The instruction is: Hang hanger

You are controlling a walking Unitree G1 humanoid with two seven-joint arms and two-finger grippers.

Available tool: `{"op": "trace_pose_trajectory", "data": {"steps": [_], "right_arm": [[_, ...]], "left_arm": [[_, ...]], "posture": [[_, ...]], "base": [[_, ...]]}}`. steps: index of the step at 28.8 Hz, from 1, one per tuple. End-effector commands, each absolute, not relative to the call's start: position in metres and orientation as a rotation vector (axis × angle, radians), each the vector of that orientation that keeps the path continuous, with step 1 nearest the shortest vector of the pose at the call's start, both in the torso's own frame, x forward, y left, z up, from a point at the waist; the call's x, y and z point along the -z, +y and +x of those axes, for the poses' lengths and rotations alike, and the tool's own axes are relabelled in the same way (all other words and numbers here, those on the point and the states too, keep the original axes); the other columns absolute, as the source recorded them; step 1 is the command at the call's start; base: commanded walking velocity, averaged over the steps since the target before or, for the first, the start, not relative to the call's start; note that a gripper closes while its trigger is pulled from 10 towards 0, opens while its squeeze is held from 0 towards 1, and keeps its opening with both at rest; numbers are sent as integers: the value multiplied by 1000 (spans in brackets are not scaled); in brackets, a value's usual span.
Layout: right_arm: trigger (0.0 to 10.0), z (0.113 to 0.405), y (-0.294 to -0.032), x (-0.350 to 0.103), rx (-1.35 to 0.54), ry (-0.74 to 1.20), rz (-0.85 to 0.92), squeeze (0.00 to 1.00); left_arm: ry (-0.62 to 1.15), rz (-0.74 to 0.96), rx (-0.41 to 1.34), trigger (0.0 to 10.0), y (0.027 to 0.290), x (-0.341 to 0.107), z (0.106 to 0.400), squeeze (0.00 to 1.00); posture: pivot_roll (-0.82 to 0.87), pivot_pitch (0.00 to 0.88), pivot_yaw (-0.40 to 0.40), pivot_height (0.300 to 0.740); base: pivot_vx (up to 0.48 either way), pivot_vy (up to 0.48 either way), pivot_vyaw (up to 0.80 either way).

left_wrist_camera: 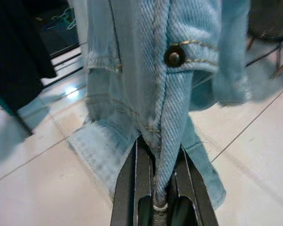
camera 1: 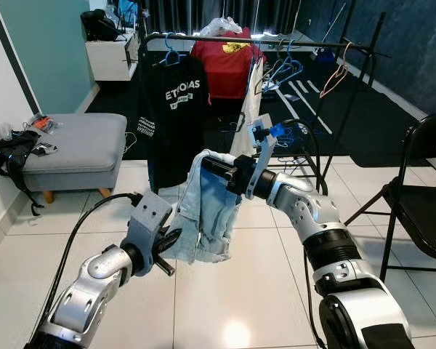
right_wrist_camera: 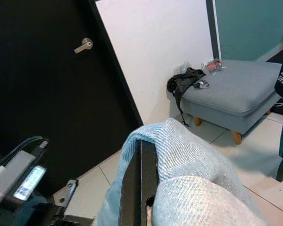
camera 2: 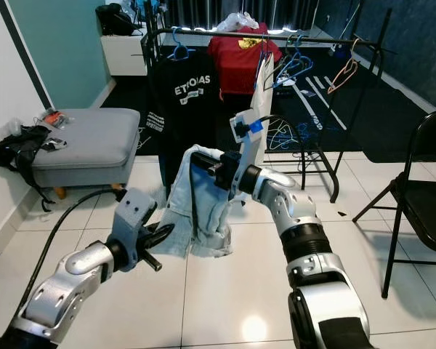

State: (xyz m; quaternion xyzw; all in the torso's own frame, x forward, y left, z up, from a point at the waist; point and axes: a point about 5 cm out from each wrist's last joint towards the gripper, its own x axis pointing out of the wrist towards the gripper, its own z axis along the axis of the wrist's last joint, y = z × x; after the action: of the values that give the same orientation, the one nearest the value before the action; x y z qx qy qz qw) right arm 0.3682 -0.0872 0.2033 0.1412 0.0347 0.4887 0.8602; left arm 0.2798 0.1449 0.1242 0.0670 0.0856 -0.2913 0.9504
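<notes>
A light-blue denim garment (camera 1: 211, 211) hangs between my two grippers above the tiled floor. My right gripper (camera 1: 209, 166) holds its top, and the cloth folds over the black fingers (right_wrist_camera: 148, 179). Lower and to the left, my left gripper (camera 1: 171, 247) is open around a seam near the garment's bottom edge (left_wrist_camera: 167, 141). Behind stands a black clothes rail (camera 1: 305, 42) with a black T-shirt (camera 1: 173, 116) on a blue hanger (camera 1: 171, 54), more blue hangers (camera 1: 285, 69) and an orange one (camera 1: 336, 76).
A grey ottoman (camera 1: 76, 145) with a black bag (camera 1: 11, 156) stands against the left wall. A black folding chair (camera 1: 425, 189) is at the right. A red garment (camera 1: 225, 62) lies behind the rail. Open tiled floor lies below the arms.
</notes>
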Motion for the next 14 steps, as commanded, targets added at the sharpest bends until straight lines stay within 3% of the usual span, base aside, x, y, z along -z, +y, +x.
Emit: {"op": "trace_pose_trajectory", "data": {"steps": [1,5,9,14], "right_arm": [[0,368,-90,-208,-1024,37,299,0],[0,369,-92,-206,-1008,44,298,0],[0,373,-101,-198,-923,62,310,0],[0,372,-100,-195,-922,65,314,0]], "left_arm": [[118,14,651,0,144,-138,274,0],[86,-57,672,0,145,-146,272,0],[-166,-447,652,0,167,-195,271,0],[-259,-533,631,0,178,-210,273,0]], "posture": [[62,11,-44,740],[62,13,-44,740],[69,13,-49,740],[67,11,-48,740]], "base": [[0,0,0],[0,0,0],[0,0,0],[0,0,0]]}}
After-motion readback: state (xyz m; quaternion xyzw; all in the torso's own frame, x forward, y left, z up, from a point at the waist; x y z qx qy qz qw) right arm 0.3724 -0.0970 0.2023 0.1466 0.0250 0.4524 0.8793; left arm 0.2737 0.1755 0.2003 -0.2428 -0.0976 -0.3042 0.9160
